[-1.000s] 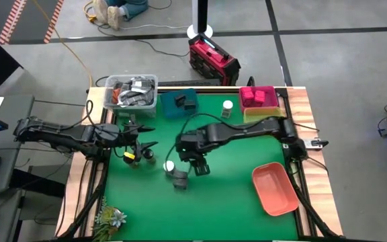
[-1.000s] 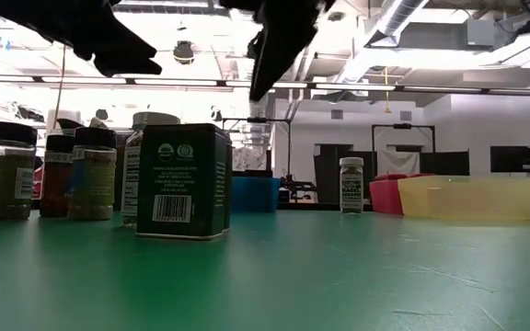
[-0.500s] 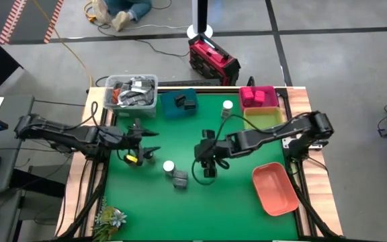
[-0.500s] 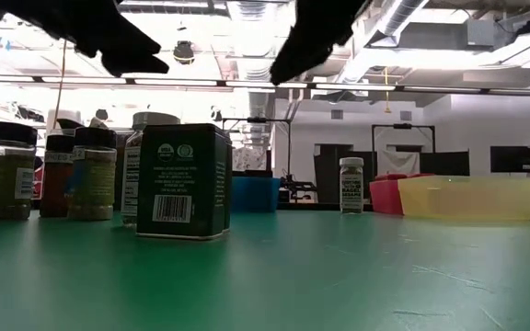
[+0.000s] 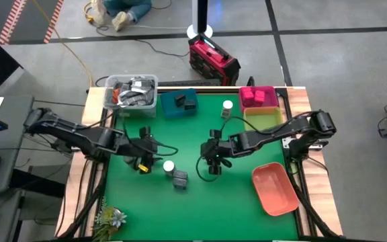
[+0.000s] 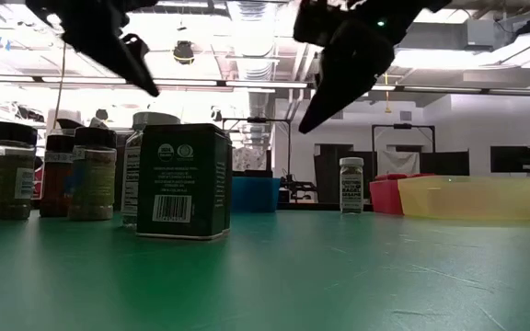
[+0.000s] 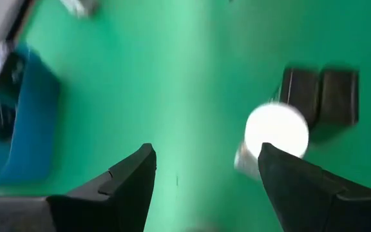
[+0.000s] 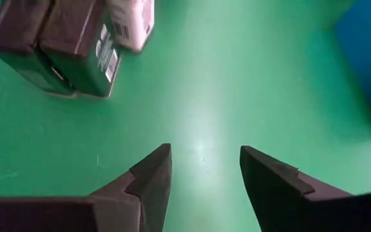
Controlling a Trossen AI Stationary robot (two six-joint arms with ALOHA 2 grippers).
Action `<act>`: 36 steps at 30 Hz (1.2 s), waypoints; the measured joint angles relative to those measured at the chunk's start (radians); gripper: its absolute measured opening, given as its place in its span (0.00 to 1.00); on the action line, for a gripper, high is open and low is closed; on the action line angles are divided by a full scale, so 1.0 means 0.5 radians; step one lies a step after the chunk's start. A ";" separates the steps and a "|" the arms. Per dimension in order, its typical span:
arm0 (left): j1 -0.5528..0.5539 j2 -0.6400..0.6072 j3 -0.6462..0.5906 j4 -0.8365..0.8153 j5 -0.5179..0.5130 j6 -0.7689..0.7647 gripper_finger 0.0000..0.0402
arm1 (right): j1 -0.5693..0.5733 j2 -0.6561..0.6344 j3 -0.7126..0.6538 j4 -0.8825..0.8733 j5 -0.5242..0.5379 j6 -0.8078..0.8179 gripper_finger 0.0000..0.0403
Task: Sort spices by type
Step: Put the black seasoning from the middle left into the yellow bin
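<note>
High view gives you the whole green table [image 5: 240, 202]: your left gripper [image 5: 144, 149] hangs over the left-centre of the mat and your right gripper [image 5: 213, 158] over the middle, with a white-capped jar [image 5: 168, 166] and a pair of dark grey tins [image 5: 179, 179] on the mat between them. Both grippers are up off the surface — the low view shows them as dark shapes well above the containers.

Left wrist view shows you the left gripper's two dark fingers [image 7: 124, 177] spread apart with bare mat between them and nothing held. Ahead of them stands the white-capped jar, seen cap-on, and just beyond it the two tins side by side.

Right wrist view shows the right gripper's fingers [image 8: 150, 174] likewise parted over bare mat, gripping nothing; the tins and the white-capped jar lie ahead of it, close together.

At table height you can see three dark-lidded round jars [image 6: 5, 171] standing upright in a row at the left, and the tins upright in front of the white-capped jar. A second small white-capped jar [image 5: 227, 107] stands alone near the far edge, just beside the yellow tray [image 5: 261, 119].

Along that far edge you also have the teal tray [image 5: 170, 107] with two dark tins [image 5: 184, 101] inside it, and the pink tray [image 5: 271, 96] holding magenta boxes [image 5: 254, 97]. A salmon tray [image 5: 274, 189] sits at the near right, and a clear tub [image 5: 132, 92] of grey clutter sits at the far left corner.
</note>
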 joint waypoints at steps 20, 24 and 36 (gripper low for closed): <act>0.059 0.148 0.055 -0.642 0.066 -0.203 0.65 | 0.117 -0.053 -0.032 0.115 0.173 0.007 0.53; 0.101 0.154 0.012 -0.604 0.166 -0.157 0.65 | 0.121 -0.053 -0.032 0.138 0.173 0.014 0.53; 0.168 0.152 -0.199 -0.340 0.290 -0.148 0.65 | 0.144 -0.052 -0.032 0.182 0.173 0.015 0.53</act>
